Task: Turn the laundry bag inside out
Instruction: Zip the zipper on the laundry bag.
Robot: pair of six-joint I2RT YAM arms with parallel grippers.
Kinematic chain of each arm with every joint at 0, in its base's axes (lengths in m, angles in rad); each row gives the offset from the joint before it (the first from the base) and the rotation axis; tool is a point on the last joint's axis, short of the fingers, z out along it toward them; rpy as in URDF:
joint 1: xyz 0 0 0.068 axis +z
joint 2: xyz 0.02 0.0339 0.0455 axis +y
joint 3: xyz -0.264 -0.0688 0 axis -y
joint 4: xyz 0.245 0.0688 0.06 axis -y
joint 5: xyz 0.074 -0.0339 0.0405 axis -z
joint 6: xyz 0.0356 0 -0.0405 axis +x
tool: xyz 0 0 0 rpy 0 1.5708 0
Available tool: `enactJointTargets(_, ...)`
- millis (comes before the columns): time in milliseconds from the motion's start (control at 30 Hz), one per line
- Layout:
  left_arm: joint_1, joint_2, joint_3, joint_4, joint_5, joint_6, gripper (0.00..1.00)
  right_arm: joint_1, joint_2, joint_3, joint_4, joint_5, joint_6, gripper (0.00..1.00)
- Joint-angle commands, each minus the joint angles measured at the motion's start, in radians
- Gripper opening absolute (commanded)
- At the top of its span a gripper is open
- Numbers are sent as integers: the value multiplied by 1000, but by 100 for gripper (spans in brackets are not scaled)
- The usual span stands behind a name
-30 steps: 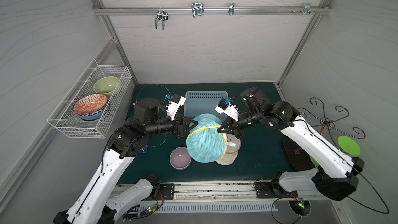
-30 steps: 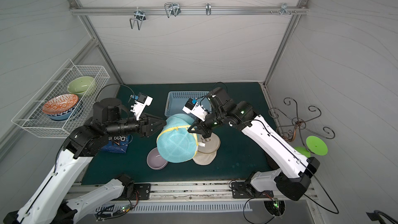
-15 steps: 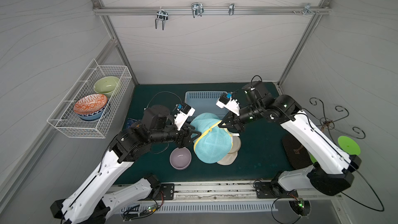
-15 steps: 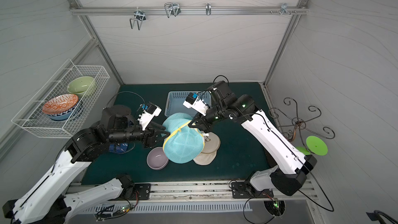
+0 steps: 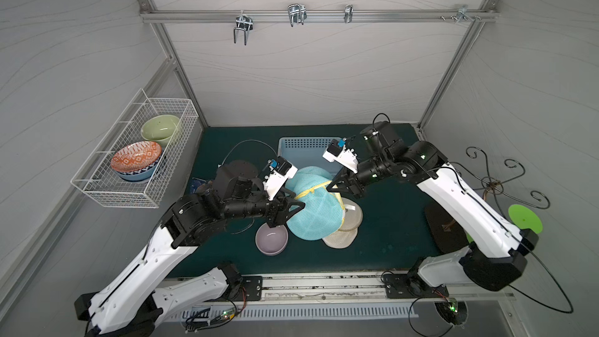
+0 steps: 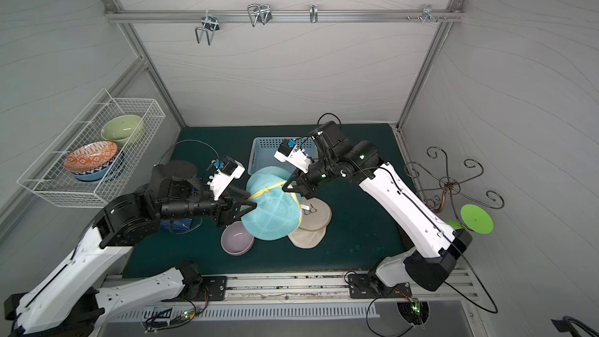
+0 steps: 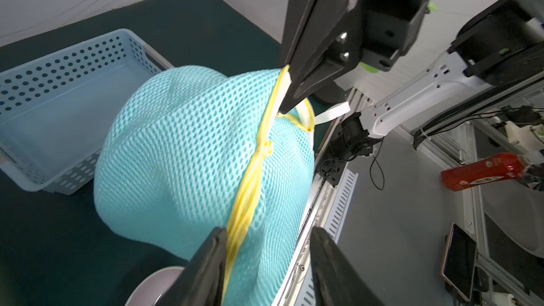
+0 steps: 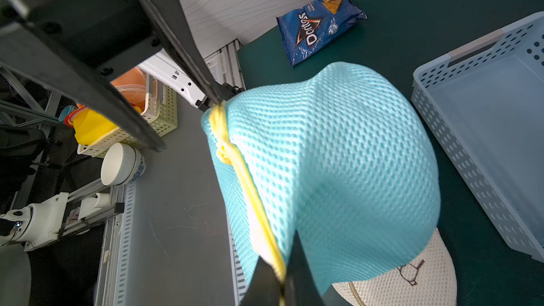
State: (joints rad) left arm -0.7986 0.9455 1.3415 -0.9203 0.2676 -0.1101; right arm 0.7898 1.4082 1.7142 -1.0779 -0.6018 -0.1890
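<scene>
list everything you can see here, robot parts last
laundry bag: one, cyan mesh with yellow rim, between the grippers
mesh pouch: one, cream, under the laundry bag
table bowl: one, lilac, beside the laundry bag
basket: one, pale blue, back of the table
wire rack: one, white, left wall
green bowl: one, green, in the wire rack
patterned bowl: one, orange and white, in the wire rack
chip bag: one, dark blue, table's left side
hooks: several, silver, top rail
scrolled stand: one, dark metal, right side
left gripper: one, black, open at the bag's rim
right gripper: one, black, shut on the rim
</scene>
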Motion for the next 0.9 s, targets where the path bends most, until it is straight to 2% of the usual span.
enactJointTargets(0,-7,13,-8,31,-111,26,48,-4,-4,18,22,-56,0,0)
enactJointTargets(200,-31,-42,18,76,-180,46,46,-3,-8,4,14,-43,-9,0)
enactJointTargets(300,-36,-76,38,80,-157,74,50,-4,0,2,16,-51,-9,0)
enactJointTargets(433,-40,-27,25,30,-111,85,49,-3,4,17,23,-74,-10,0)
enactJointTargets(667,-47,-13,-45,121,-52,51,51,-1,10,30,27,-87,-3,0)
enactJointTargets(733,-48,-5,-52,154,0,40,44,-1,8,25,42,-92,5,0)
enactJointTargets(867,-47,33,-37,127,-8,27,4,-11,3,18,73,-67,17,0)
